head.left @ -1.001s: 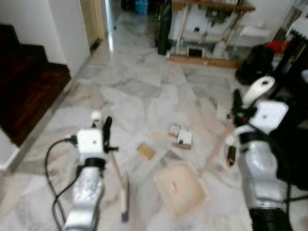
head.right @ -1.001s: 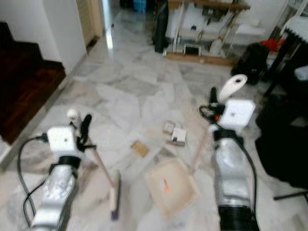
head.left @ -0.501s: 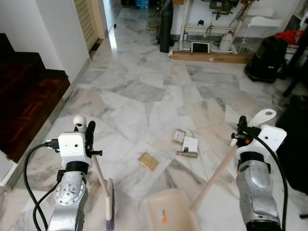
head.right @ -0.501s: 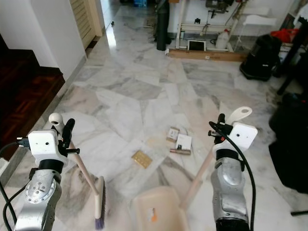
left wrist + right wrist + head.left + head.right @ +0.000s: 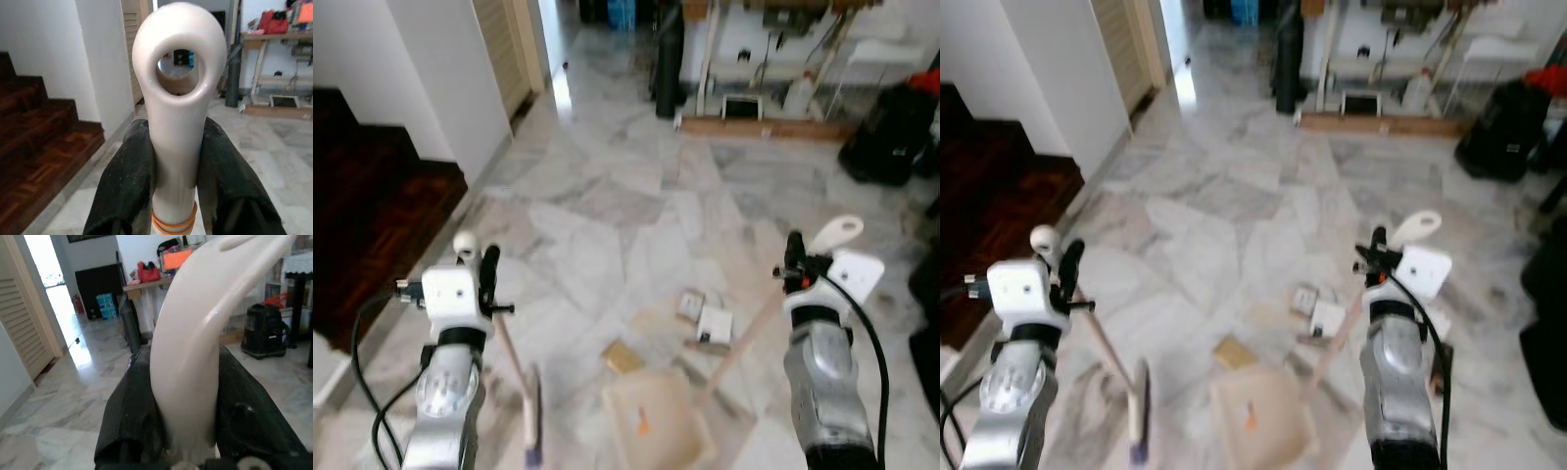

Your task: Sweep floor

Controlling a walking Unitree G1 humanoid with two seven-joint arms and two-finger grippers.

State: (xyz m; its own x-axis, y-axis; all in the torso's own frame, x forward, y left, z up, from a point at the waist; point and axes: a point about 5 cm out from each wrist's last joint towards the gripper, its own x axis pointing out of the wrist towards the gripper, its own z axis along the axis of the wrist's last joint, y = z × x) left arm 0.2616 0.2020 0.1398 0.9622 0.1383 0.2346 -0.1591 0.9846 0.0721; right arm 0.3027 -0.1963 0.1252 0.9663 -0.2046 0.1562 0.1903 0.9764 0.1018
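Observation:
My left gripper (image 5: 481, 272) is shut on the upper end of a pale broom handle (image 5: 178, 98), black fingers (image 5: 128, 182) on both sides of it. The broom head (image 5: 530, 419) rests on the marble floor at lower left. My right gripper (image 5: 794, 257) is shut on the cream dustpan handle (image 5: 194, 352). The dustpan (image 5: 658, 423) lies on the floor between the arms with a small orange bit (image 5: 642, 426) inside. Just beyond its rim lies a brown card (image 5: 623, 356). A white box (image 5: 713, 324) and a small box (image 5: 689, 305) lie a little farther off.
Dark wooden stairs (image 5: 367, 215) and a white wall corner (image 5: 450, 88) stand on the left. At the back are a louvred door (image 5: 504, 44), a tall black object (image 5: 670, 64), a shelf unit (image 5: 773, 59) and a black bag (image 5: 886, 142) at far right.
The whole view has shifted with the camera. Both grippers keep their hold. The dustpan's front rim now lies closer to the brown card and the boxes.

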